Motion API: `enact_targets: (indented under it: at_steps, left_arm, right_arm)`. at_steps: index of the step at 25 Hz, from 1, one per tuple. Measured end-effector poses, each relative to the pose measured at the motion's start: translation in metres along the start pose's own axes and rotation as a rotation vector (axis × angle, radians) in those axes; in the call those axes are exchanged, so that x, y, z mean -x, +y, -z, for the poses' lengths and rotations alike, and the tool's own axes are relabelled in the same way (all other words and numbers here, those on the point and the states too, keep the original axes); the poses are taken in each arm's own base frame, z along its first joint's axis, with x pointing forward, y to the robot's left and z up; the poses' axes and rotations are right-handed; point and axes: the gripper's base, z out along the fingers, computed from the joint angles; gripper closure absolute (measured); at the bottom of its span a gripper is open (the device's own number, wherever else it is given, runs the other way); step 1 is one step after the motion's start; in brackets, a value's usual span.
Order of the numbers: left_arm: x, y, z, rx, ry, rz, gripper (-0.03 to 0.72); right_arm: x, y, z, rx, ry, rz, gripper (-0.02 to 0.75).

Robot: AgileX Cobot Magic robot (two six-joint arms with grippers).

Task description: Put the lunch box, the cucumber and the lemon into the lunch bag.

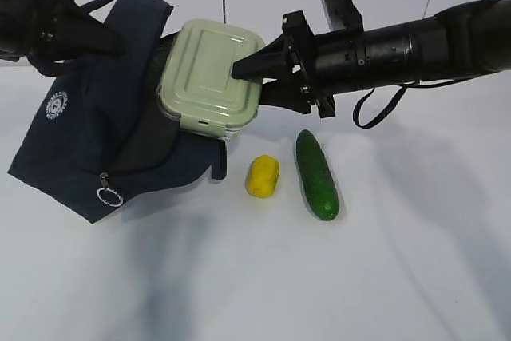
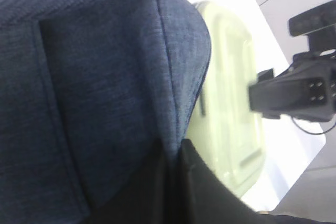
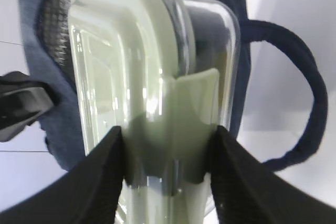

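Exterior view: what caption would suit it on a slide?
Right pincer carries the lunch box to the lunch bag; lemon and cucumber wait.

Lunch box (image 1: pixel 211 73) across the lunch bag (image 1: pixel 88 141) mouth — open table in front.

One lunch box (image 1: pixel 209 77), one cucumber (image 1: pixel 317 175), one lemon (image 1: pixel 263 176), one lunch bag (image 1: pixel 88 141).

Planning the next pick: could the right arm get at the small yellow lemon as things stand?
Probably not yet: the right gripper is shut on the sage-lidded glass lunch box at the navy fabric lunch bag. The yellow lemon itself lies uncovered.
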Motion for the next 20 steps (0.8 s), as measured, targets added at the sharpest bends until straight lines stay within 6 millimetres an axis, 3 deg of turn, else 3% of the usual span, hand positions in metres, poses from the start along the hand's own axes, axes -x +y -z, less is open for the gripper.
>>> enact_targets:
  at_steps: [7, 12, 17, 20]
  left_arm:
    - [0.002, -0.005, 0.000, -0.054, -0.022, 0.008, 0.693]
    - [0.001, -0.006, 0.000, -0.062, -0.015, 0.006, 0.693]
    - [-0.001, 0.003, -0.011, -0.087, 0.009, 0.047, 0.694]
    - [0.001, 0.009, -0.019, -0.118, -0.013, 0.084, 0.694]
  right_arm:
    - [-0.009, -0.012, -0.023, -0.001, 0.026, -0.044, 0.377]
    - [-0.016, -0.003, -0.047, 0.037, 0.053, -0.034, 0.378]
    - [-0.007, 0.016, -0.057, 0.061, 0.029, 0.026, 0.378]
    - [-0.001, 0.014, -0.064, 0.051, 0.017, 0.047, 0.378]
